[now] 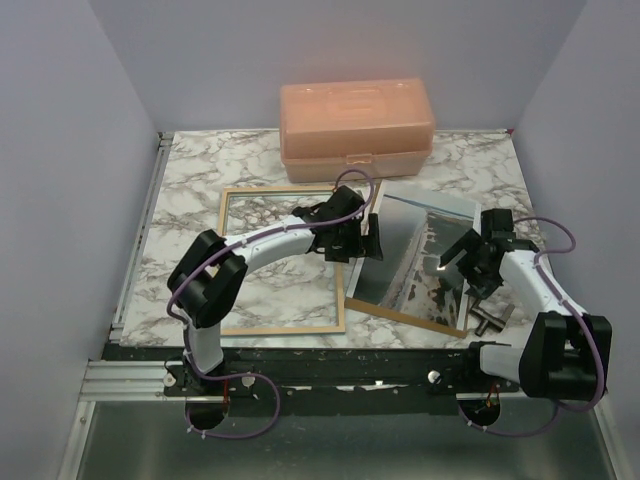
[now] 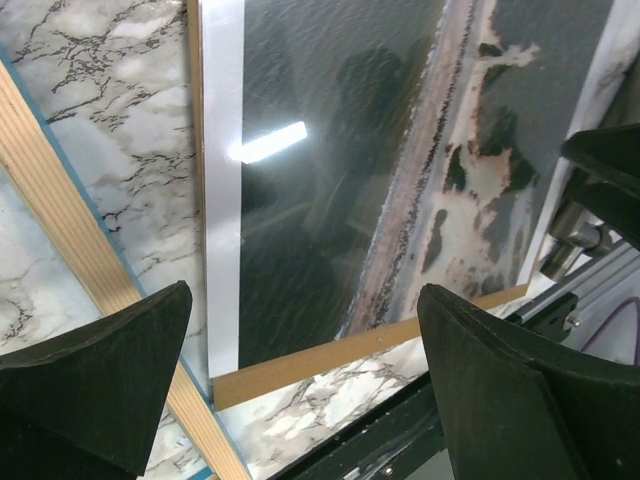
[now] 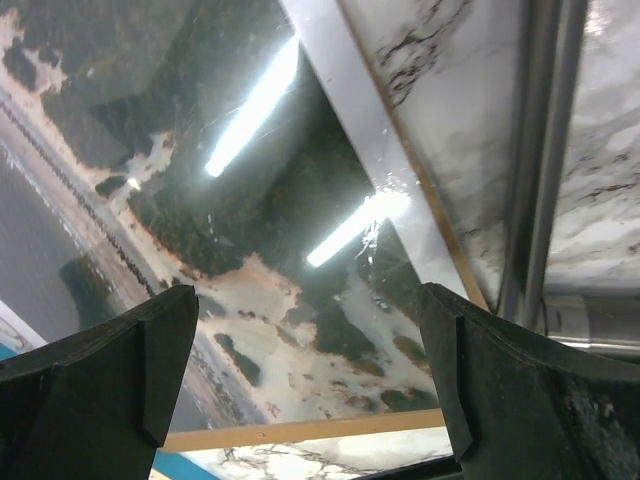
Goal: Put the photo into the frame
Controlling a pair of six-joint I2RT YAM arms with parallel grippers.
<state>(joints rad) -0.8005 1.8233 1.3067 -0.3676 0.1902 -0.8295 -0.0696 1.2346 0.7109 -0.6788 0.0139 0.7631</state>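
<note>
The photo [image 1: 420, 250], dark scenery with pale streaks and a white border, lies face up on a brown backing board [image 1: 410, 316] right of centre. The frame [image 1: 280, 330], with a light wood rim, lies flat to its left, and the board overlaps its right rim. My left gripper [image 1: 362, 240] is open and empty over the photo's left edge. In its view [image 2: 305, 390] I see the photo [image 2: 380, 180], the board's edge [image 2: 350, 350] and the frame's rim [image 2: 70, 230]. My right gripper [image 1: 457, 262] is open and empty over the photo's right part [image 3: 200, 200]; it also shows in its wrist view [image 3: 310, 380].
A peach plastic box [image 1: 357, 115] stands at the back of the marble table. A small metal part [image 1: 490, 320] lies by the right arm. A metal rail [image 3: 545, 150] runs along the table's left side. Walls close in on three sides.
</note>
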